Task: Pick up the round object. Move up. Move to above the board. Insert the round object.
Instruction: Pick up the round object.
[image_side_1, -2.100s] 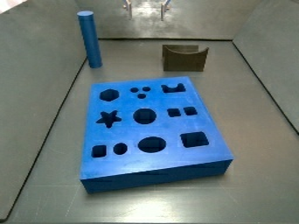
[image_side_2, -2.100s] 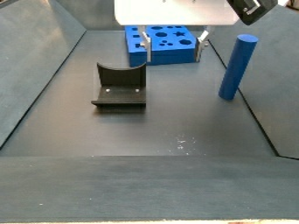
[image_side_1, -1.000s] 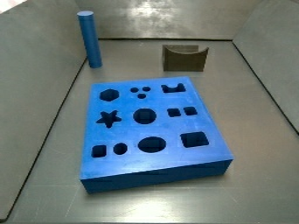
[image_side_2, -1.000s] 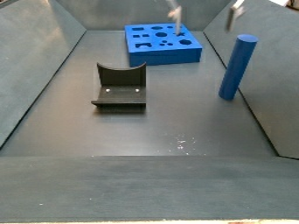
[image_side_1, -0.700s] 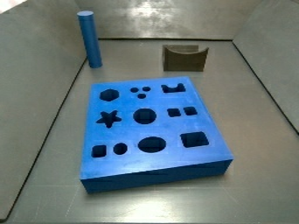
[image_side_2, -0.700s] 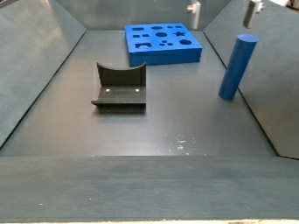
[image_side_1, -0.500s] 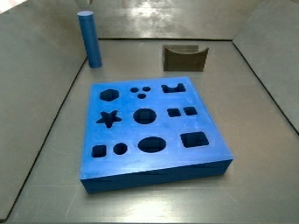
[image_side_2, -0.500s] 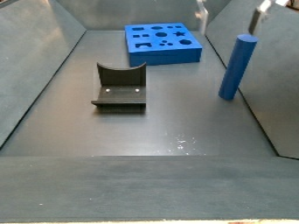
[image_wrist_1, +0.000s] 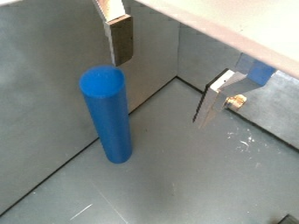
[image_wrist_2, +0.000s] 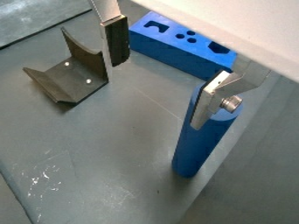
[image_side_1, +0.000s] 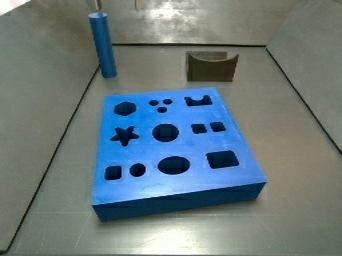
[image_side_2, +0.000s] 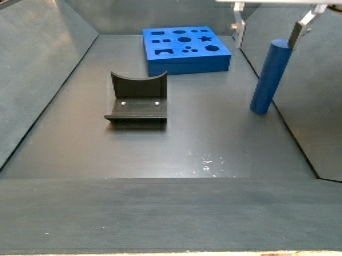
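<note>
The round object (image_side_2: 271, 78) is a slim blue peg standing upright on the grey floor close to a wall, and also shows in a side view (image_side_1: 102, 45). My gripper (image_side_2: 275, 22) hangs open just above its top, with one finger (image_side_2: 241, 18) over it. In both wrist views the round object (image_wrist_1: 107, 118) (image_wrist_2: 198, 144) stands below the gripper (image_wrist_1: 167, 70) (image_wrist_2: 163, 74), with nothing between the pads. The board (image_side_1: 174, 140), a thick blue slab with dark shaped holes, lies flat apart from the peg, as both the side view (image_side_2: 187, 48) and the wrist view (image_wrist_2: 181, 51) show.
The dark fixture (image_side_2: 136, 98) stands on the floor apart from peg and board; it also shows in a side view (image_side_1: 211, 66) and a wrist view (image_wrist_2: 70, 74). Sloping grey walls (image_side_2: 314, 110) close in the floor, one right beside the peg.
The gripper has travelled from above the floor between the fixture and the peg sideways to above the peg and has risen a little. The peg, the board and the fixture have not moved.
</note>
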